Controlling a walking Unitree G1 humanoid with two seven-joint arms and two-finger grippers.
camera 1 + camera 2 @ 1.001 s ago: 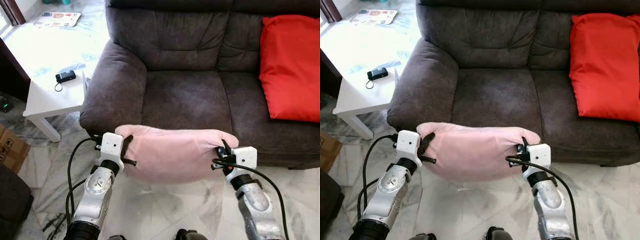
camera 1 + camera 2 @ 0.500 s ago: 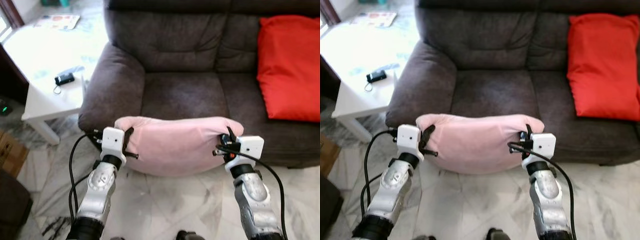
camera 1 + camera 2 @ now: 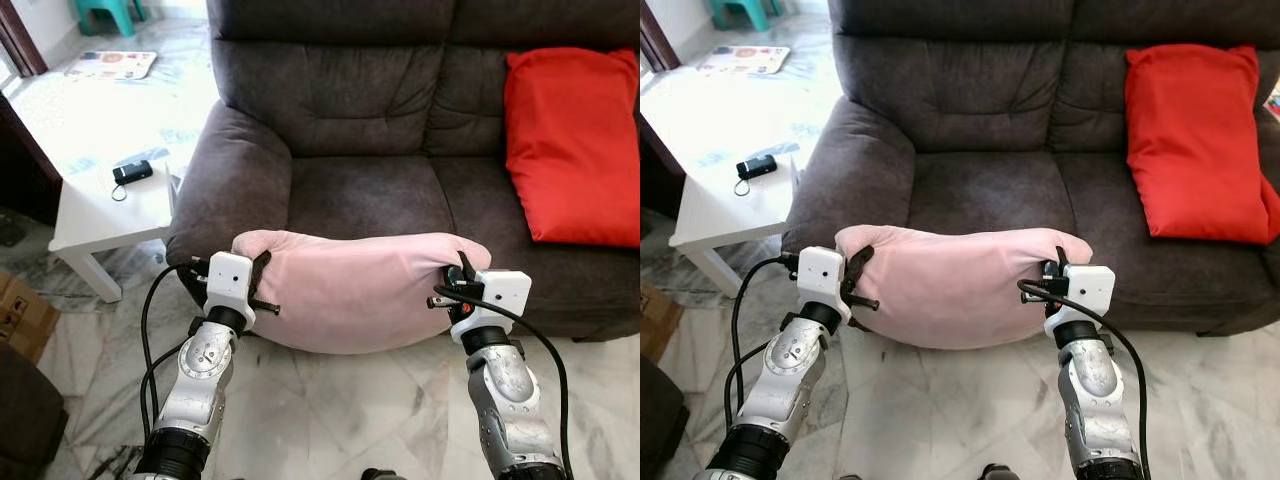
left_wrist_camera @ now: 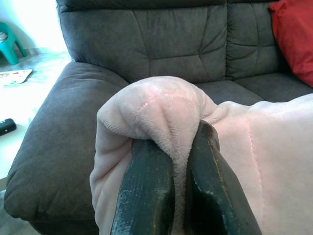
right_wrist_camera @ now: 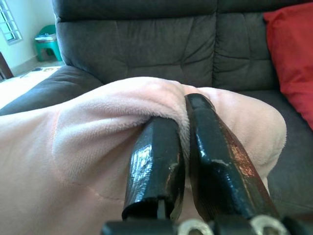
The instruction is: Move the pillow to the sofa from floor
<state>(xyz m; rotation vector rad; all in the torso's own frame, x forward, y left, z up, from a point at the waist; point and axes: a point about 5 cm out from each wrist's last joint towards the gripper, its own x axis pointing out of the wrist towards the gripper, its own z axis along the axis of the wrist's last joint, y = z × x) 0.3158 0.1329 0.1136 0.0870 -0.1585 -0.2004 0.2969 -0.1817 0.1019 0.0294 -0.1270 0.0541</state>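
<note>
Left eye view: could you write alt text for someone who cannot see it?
Two silver robot arms hold a soft pink pillow off the marble floor, the left gripper pinching one end and the right gripper the other, in front of a dark grey fabric sofa. A red cushion leans on the sofa's right side; a white side table stands to its left.

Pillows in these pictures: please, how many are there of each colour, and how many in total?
Pink pillow: 1, held off the floor at its two ends by the left pincer and the right pincer, in front of the sofa.
Red pillow: 1, leaning on the sofa's right side.
Total: 2 pillows.
</note>
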